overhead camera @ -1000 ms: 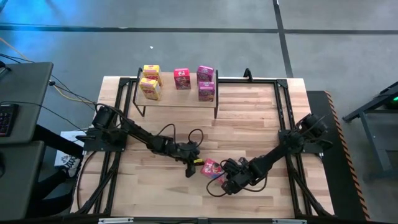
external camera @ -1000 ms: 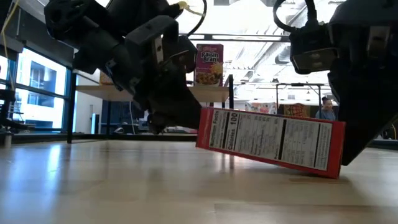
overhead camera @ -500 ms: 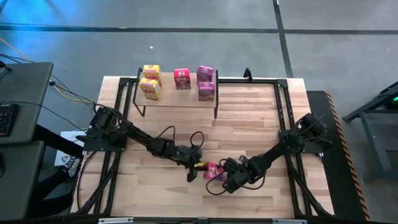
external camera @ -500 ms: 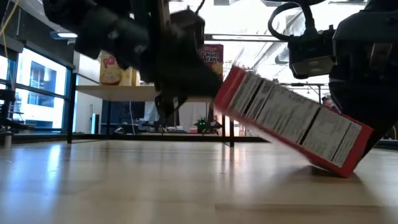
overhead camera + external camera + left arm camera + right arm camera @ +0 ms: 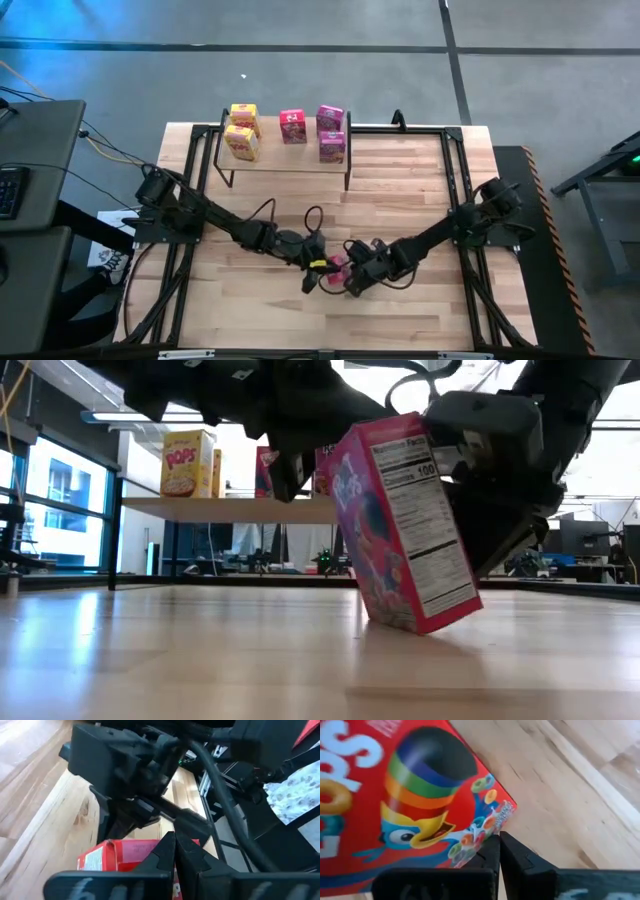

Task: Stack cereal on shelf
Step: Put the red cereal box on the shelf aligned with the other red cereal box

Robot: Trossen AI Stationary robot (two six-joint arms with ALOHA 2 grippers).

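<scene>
A pink cereal box [image 5: 405,525] stands tilted on its lower edge on the tabletop, between my two grippers; it also shows in the high view [image 5: 336,264]. My left gripper [image 5: 175,851] is shut at the box's upper end, on its left side [image 5: 318,268]. My right gripper [image 5: 499,851] is shut against the box's broad printed face, on its right side [image 5: 352,280]. The shelf [image 5: 285,152] stands at the far edge and carries two yellow boxes [image 5: 242,130] and three pink boxes [image 5: 320,130]. My left gripper comes from the table's left with shut fingers, whose tips lie at the box's top end [image 5: 142,851]. I cannot tell whether they press on it. My right gripper comes from the table's right with shut fingers, whose tips are at the lower corner of the printed face [image 5: 470,842]. The box stands tilted away from this gripper, its lower edge [image 5: 420,628] on the table.
Black frame rails [image 5: 455,190] run along the table's sides. Bare wood [image 5: 400,190] lies between the shelf and the grippers. Cables [image 5: 270,210] trail from the left arm over the table.
The pink box has tipped up from lying nearly flat to standing steeply on its lower edge. My right gripper has moved toward the table's left and a little toward the far edge. My left gripper has moved slightly toward the right, staying at the box's rising end.
</scene>
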